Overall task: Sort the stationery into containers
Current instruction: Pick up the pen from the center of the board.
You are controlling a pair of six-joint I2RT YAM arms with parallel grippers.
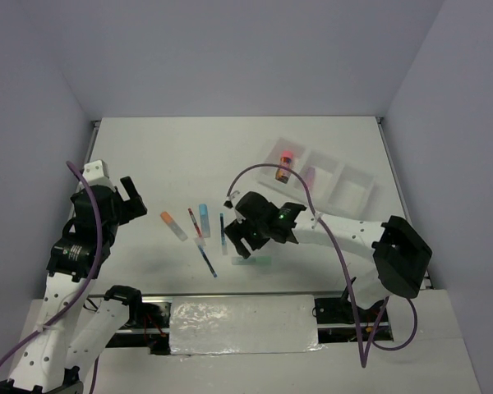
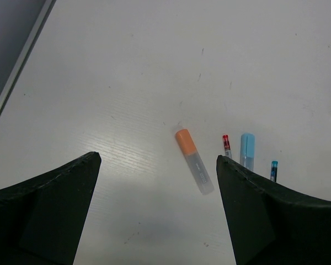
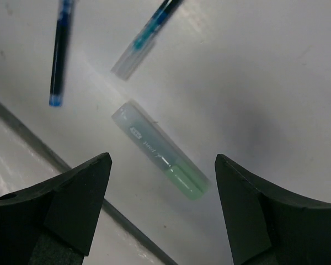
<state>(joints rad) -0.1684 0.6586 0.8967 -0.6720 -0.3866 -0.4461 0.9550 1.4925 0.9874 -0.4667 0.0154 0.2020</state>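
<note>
The white three-compartment tray (image 1: 351, 190) lies at the far right. A brown cylinder with a pink cap (image 1: 286, 167) stands in its left compartment, and a purple marker (image 1: 308, 175) lies just beside it in the tray. On the table lie an orange marker (image 1: 172, 225) (image 2: 194, 160), a red pen (image 1: 195, 222) (image 2: 227, 145), a light-blue marker (image 1: 204, 219) (image 2: 247, 149), two dark-blue pens (image 1: 222, 232) (image 1: 207, 257) (image 3: 59, 55) and a green marker (image 1: 253, 262) (image 3: 160, 156). My right gripper (image 1: 245, 240) (image 3: 163, 157) is open just above the green marker. My left gripper (image 1: 131, 201) (image 2: 158, 157) is open and empty, left of the orange marker.
The table's near edge (image 3: 71, 171) runs close beside the green marker. A shiny foil strip (image 1: 242, 324) lies between the arm bases. Grey walls close in the table on the left, back and right.
</note>
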